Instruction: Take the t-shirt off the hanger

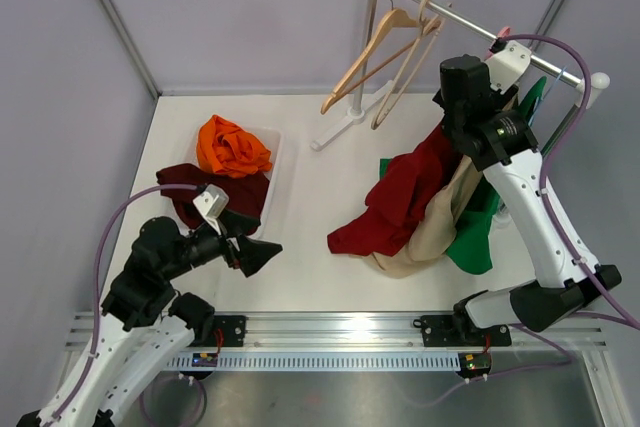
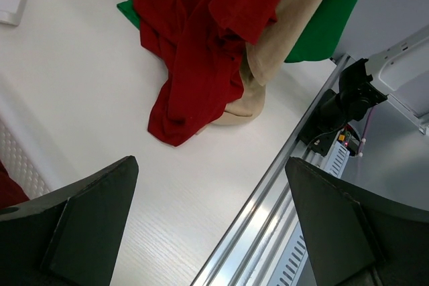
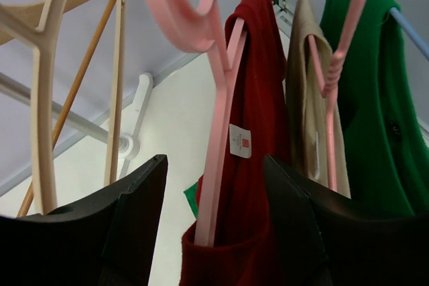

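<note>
Left jaws wide apart; right jaws apart, straddling smooth curved pink hanger [image 3: 218,138] inside limp red t-shirt [image 3: 268,85].

Left arm [image 1: 150,272] crouches low, right arm [image 1: 525,197] reaches high; both jaws stand apart.

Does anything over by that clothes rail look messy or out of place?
Yes. The dark red t-shirt sags from its pink plastic hanger and spills across the white table, bunched against the beige garment beside it instead of hanging straight.
</note>
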